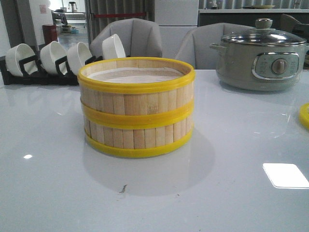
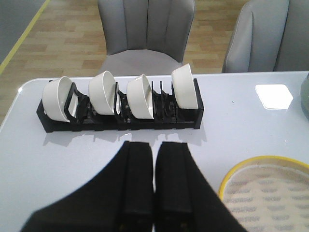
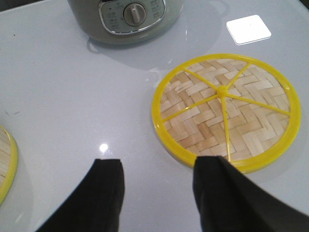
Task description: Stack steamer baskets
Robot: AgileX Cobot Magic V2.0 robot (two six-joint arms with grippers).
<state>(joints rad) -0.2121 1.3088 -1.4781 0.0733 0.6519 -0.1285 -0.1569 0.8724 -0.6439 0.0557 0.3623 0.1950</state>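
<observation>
Two steamer baskets (image 1: 136,107) of pale bamboo slats with yellow rims stand one on top of the other at the middle of the table, the white liner showing in the upper one. The top rim also shows in the left wrist view (image 2: 267,193) and at the edge of the right wrist view (image 3: 6,166). My left gripper (image 2: 155,147) is shut and empty, above the table between the stack and the bowl rack. My right gripper (image 3: 157,166) is open and empty, one finger over the near rim of the woven lid (image 3: 224,110). Neither gripper shows in the front view.
A black rack (image 2: 120,121) holding several white bowls (image 1: 19,58) stands at the back left. A grey electric pot (image 1: 260,55) with a glass lid stands at the back right. The woven lid's edge (image 1: 304,115) shows at the right. Grey chairs (image 1: 133,36) stand behind the table.
</observation>
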